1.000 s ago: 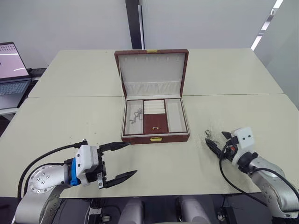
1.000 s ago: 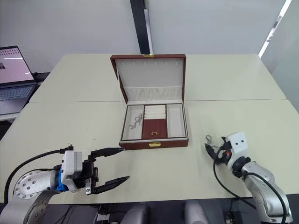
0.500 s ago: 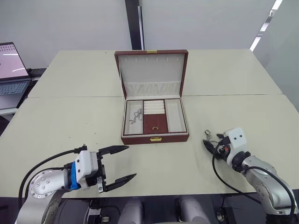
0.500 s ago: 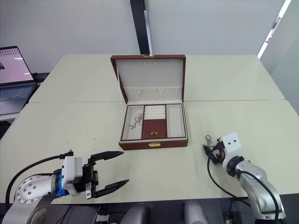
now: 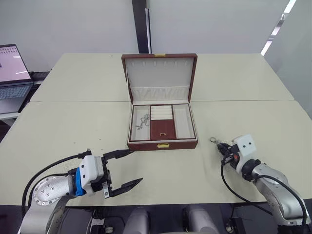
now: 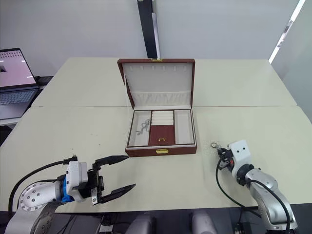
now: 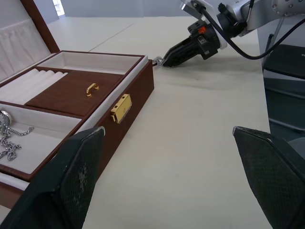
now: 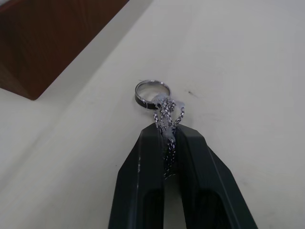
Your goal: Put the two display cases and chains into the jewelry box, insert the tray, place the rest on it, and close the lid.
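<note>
1. Head views: the jewelry box (image 5: 162, 127) stands in the middle of the counter (image 5: 73, 122) with its lid (image 5: 159, 73) raised upright at the back. The tray (image 5: 162, 123) sits inside it, and one chain (image 5: 142, 121) lies in the tray's left cream section. The left end effector (image 5: 123, 168) hovers near the counter's front edge, left of the box, its two black fingers spread wide and holding nothing. The right end effector (image 5: 220, 146) sits low on the counter to the right of the box. A laptop (image 5: 13, 70) stands at the far left.
2. Left wrist view: the box's gold clasp (image 7: 121, 108) and the tray's gold pull (image 7: 92, 88) show, with the chain in the nearest section. The right end effector's tip rests near the box's front corner.
3. Right wrist view: the right end effector (image 8: 166, 136) is pinched closed on a second, short chain (image 8: 167, 114), whose attached finger ring lies on the counter just beside the box's corner.
</note>
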Available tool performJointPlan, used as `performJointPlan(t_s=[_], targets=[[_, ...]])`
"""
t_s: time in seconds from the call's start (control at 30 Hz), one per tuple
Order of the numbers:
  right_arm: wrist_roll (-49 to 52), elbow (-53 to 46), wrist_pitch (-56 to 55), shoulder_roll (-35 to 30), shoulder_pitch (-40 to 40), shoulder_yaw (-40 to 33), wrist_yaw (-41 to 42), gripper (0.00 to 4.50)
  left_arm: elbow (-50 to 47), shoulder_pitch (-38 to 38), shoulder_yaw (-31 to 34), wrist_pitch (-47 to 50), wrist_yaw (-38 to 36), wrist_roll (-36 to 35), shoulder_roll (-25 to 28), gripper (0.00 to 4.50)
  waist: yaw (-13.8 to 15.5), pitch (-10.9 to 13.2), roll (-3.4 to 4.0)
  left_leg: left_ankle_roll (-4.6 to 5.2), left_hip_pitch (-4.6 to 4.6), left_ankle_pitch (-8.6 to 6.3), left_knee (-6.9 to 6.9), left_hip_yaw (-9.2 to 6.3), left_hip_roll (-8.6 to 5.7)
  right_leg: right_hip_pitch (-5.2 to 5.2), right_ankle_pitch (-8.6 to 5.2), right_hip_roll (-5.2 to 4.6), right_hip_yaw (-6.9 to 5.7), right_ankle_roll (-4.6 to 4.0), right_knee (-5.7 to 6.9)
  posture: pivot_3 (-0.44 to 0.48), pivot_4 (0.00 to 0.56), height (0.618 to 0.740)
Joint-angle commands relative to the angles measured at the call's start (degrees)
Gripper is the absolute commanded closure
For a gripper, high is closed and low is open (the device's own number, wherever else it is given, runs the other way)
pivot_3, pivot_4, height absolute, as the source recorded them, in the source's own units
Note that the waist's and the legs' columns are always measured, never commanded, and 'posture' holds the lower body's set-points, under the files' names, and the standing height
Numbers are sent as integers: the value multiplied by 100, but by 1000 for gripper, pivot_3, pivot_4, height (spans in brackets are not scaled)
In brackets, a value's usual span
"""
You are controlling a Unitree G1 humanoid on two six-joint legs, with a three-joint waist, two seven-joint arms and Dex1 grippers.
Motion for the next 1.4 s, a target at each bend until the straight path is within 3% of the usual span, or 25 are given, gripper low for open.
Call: performJointPlan(t_s=[0.03,0.43,0.87,1.4], targets=[[9,80,-74,-53,3,-196,62,4495,-68,-59,8,-58,78,-61,-46,0,0,0,1,0,0,0,0,0,0,0,0,0,1,0,0,0,150,740],[1045,-638,248,-263,-637,-645,776,4495,-124,-63,22,0,322,-89,-136,0,-6,9,15,0,-2,0,-1,1,2,-4,0,1,2,0,2,0,150,740],[2038,-965,1410,114,-2420,-415,357,4495,-318,215,270,126,966,-152,-353,0,-2,11,17,1,-8,0,-1,1,1,-14,0,0,3,0,3,0,150,740],[1515,-147,1223,352,-3042,471,384,4495,-778,718,278,320,1665,-141,-679,0,-3,11,18,1,-12,0,-2,4,1,-21,0,0,4,-1,3,0,150,740]])
